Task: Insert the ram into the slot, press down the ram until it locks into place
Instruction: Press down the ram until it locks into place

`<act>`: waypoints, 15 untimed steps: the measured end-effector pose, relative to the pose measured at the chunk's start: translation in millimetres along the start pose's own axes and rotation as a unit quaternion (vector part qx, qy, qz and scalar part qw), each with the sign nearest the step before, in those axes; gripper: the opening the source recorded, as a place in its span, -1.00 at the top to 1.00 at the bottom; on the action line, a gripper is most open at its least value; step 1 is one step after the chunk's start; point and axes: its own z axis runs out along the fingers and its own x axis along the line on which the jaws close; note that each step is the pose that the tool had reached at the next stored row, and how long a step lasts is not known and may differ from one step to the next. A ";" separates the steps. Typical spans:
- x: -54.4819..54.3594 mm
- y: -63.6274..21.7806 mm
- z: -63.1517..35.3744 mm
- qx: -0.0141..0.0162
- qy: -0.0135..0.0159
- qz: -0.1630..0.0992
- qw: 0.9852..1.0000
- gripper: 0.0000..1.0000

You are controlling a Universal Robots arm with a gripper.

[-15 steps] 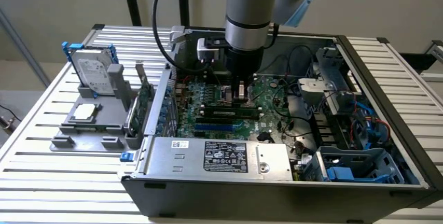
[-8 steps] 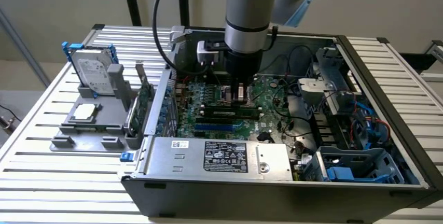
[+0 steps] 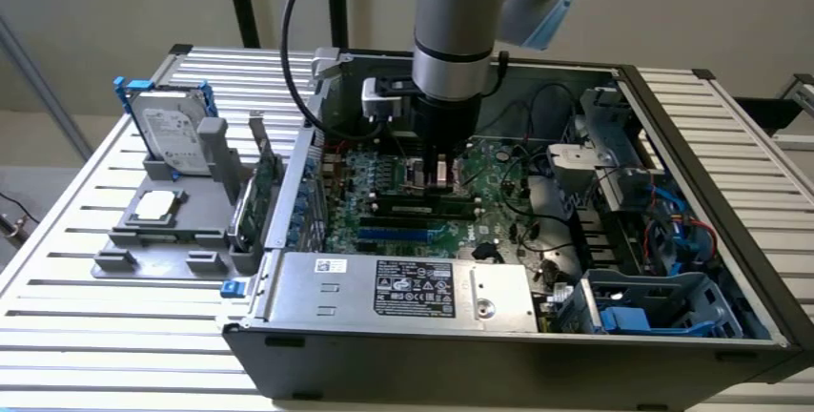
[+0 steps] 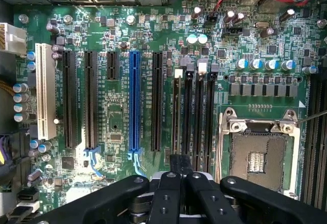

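Reaching straight down into the open computer case (image 3: 661,97), the grey and pale-blue arm ends in a dark gripper (image 3: 439,172) at the centre of the exterior view, just above the green motherboard (image 3: 381,193). Below it, near the frame's middle, the ram (image 3: 426,208) lies as a long flat green stick with dark chips, seated along a slot. A ribbed metal table (image 3: 102,336) fills the lower left, carrying a grey plastic fixture (image 3: 159,231) and an upright silver hard drive (image 3: 172,131). Cables crowd the case's right side.

In the wrist view, the gripper (image 4: 180,170) rises from the bottom centre, its matte black fingers (image 4: 168,198) drawn together, pinching a thin dark edge that may be the ram; I cannot tell for certain. Directly ahead, 4 narrow black memory slots run parallel in the frame's centre, the slot (image 4: 176,117) among them. A glossy blue slot (image 4: 134,101) stands well apart toward the left, and the square metal CPU socket (image 4: 258,155) sits at the right.
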 end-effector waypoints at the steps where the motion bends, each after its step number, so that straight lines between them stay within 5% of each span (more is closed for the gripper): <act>1: -0.2 0.0 -3.3 0.000 -0.001 0.000 1.000 0.79; 6: 0.4 -0.1 -24.1 -0.001 -0.001 0.000 1.000 0.79; 15: 0.4 -0.1 -25.1 -0.001 -0.001 0.000 1.000 0.79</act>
